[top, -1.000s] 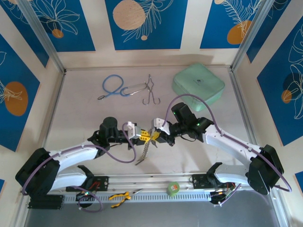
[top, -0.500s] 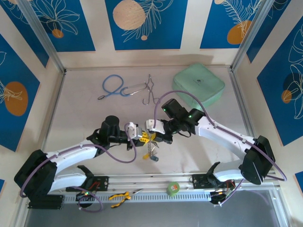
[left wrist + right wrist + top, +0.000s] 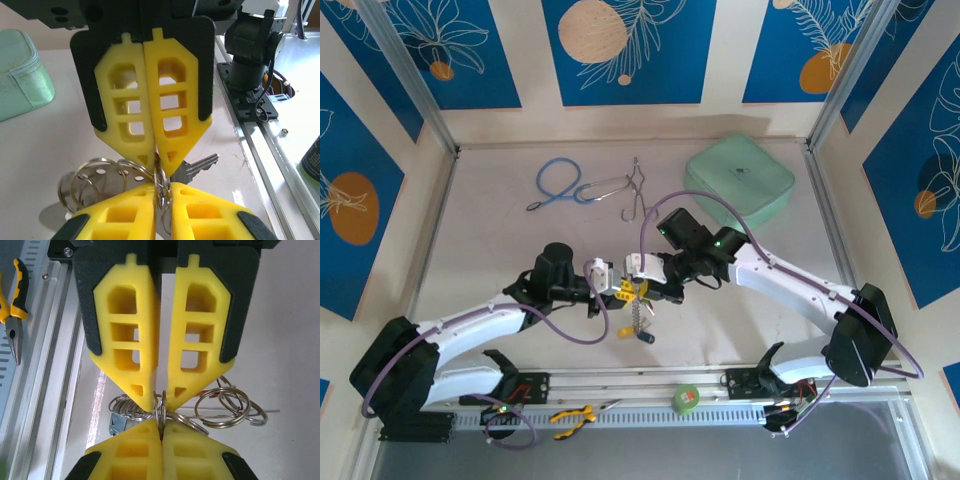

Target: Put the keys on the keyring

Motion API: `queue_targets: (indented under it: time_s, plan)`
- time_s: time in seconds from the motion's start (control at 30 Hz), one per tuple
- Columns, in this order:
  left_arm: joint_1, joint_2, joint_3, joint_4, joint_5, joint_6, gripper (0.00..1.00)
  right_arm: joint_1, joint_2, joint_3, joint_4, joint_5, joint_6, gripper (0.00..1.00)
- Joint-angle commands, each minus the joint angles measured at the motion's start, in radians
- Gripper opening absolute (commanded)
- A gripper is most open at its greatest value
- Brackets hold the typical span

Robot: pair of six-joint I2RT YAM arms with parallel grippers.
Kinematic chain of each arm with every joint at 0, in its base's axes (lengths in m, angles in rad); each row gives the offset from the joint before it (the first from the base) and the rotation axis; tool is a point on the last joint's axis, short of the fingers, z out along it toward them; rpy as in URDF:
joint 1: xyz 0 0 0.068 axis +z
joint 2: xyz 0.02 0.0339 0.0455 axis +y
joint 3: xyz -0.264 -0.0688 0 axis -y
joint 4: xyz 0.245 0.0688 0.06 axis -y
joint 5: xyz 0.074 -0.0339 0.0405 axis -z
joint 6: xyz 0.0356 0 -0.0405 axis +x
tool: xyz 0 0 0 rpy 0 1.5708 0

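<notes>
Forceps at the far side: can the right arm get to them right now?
Probably not yet. The way to the forceps looks free, but the right gripper is shut on the keyring, tip to tip with the left gripper.

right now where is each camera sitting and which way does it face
top: above and behind the bases, looking down over the table; both arms, left claw and right claw meeting.
left wrist: on the left arm, facing the robot's right, pouch left, rail right; own fingers meet the other claw.
right wrist: on the right arm, facing the robot's left, pliers by the rail; own fingers too.
shared: both wrist views catch the keyring pinched at the tips.
</notes>
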Motion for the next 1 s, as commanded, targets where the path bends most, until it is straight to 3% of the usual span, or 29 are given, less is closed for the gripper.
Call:
queue_targets:
  time_s: [0.0, 0.37, 0.53, 0.63, 0.73, 0.97]
  plan:
    - [-0.006, -0.007, 0.036, -0.016, 0.036, 0.024, 0.13, 0.016, 0.015, 0.045, -0.023, 0.005, -0.025, 0.00]
    - [-0.007, 0.000, 0.046, -0.022, 0.033, 0.021, 0.15, 0.048, 0.035, 0.071, -0.036, 0.018, -0.038, 0.00]
    - [-0.006, -0.008, 0.038, -0.023, 0.019, 0.034, 0.00, 0.024, -0.007, 0.033, 0.026, -0.013, 0.003, 0.00]
    - [-0.007, -0.019, 0.009, 0.032, 0.010, 0.016, 0.00, -0.026, -0.073, -0.048, 0.122, -0.069, 0.073, 0.20]
    - [-0.006, -0.017, -0.024, 0.115, 0.008, -0.016, 0.00, -0.078, -0.135, -0.135, 0.209, -0.147, 0.152, 0.32]
    - [-0.007, 0.008, -0.056, 0.220, 0.011, -0.049, 0.00, -0.116, -0.222, -0.253, 0.301, -0.199, 0.245, 0.35]
